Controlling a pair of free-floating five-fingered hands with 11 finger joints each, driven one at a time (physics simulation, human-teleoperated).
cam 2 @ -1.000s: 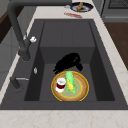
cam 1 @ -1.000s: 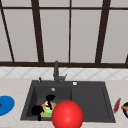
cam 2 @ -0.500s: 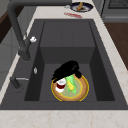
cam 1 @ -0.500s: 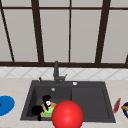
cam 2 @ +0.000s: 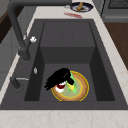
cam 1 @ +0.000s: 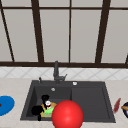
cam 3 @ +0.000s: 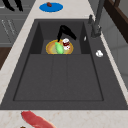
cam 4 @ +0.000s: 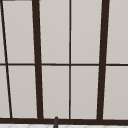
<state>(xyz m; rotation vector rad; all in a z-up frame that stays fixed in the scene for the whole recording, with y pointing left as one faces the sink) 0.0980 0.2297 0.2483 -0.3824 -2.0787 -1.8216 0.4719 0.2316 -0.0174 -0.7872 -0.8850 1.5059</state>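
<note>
Sink (cam 2: 67,32): matt dark, stone-like. Tap (cam 2: 18,32): matt dark metal. Counter (cam 2: 62,118): pale, marbled, smooth. Plate (cam 2: 83,87): smooth, yellow-rimmed. Hand (cam 2: 58,77): matt black.

We see a dark faucet (cam 1: 56,72) behind the black sink (cam 1: 90,100), with a window (cam 4: 70,60) above it. On the tabletop (cam 1: 15,87) lies a blue plate (cam 1: 5,105) at the left, and a red strip (cam 1: 116,105) beside a dark plate (cam 2: 81,6) at the right.

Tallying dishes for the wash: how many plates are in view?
3: a yellow plate in the sink basin under a hand, a blue plate on the left counter, a dark plate on the right counter.
</note>
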